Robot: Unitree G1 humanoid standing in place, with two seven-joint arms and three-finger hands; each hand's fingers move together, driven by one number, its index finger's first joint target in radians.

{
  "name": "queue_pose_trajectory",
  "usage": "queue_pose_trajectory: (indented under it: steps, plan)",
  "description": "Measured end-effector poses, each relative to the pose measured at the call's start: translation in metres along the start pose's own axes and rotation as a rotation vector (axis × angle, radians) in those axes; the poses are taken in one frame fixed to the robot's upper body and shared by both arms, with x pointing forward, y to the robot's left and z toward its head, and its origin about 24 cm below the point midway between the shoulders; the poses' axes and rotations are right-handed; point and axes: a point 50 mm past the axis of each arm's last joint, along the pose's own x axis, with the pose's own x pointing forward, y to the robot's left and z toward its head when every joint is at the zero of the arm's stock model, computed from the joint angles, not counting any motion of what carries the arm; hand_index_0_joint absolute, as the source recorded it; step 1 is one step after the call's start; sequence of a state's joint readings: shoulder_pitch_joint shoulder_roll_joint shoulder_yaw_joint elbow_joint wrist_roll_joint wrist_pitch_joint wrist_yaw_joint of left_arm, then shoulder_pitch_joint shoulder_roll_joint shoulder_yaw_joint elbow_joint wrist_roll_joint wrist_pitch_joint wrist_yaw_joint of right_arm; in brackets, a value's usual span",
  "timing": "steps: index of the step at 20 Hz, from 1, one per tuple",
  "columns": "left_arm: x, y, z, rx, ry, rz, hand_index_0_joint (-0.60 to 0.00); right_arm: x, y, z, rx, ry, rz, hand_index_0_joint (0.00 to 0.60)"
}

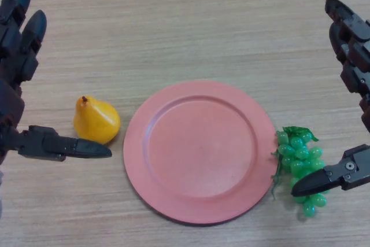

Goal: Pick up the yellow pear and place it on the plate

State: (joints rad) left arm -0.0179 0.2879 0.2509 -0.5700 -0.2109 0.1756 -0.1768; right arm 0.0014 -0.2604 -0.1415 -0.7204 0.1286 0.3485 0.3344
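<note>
Lying on the table (191, 21) just left of the pink plate (199, 151), the pear (96, 121) sits untouched. Left hand (17, 85) is spread wide, holding nothing, its thumb just below the pear. Right hand (352, 85) is likewise spread and empty, thumb over green grapes (299, 157) beside the plate's right rim.

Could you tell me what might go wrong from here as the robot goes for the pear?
The yellow pear is rounded and lies on its side, so the open left hand, whose thumb lies right in front of it, might nudge it into rolling rather than grasping it. The pear also lies close to the pink plate, so it could knock the rim. The right hand hangs over the green grapes and could disturb them.
</note>
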Motion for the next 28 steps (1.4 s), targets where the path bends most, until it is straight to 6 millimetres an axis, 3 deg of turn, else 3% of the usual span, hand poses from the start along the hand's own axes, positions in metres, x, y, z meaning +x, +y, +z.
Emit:
queue_pose_trajectory:
  steps: [7,12,18,25,28]
  plan:
    - [-0.001,0.000,-0.002,-0.010,0.008,0.001,0.000,-0.001,0.001,0.006,0.005,-0.025,0.008,0.000]
    - [0.009,0.008,-0.022,-0.058,0.075,0.020,0.000,-0.003,0.002,0.003,0.027,0.001,0.011,0.000]
    - [0.021,0.019,-0.067,-0.005,0.221,0.173,0.000,-0.012,-0.006,0.001,0.052,0.024,-0.036,0.000]
    - [0.008,0.015,-0.120,0.043,0.410,0.169,0.000,-0.019,-0.009,-0.004,0.076,0.055,-0.045,0.000]
    - [0.010,0.017,-0.131,0.044,0.428,0.207,0.000,-0.020,-0.008,-0.003,0.095,0.053,-0.037,0.000]
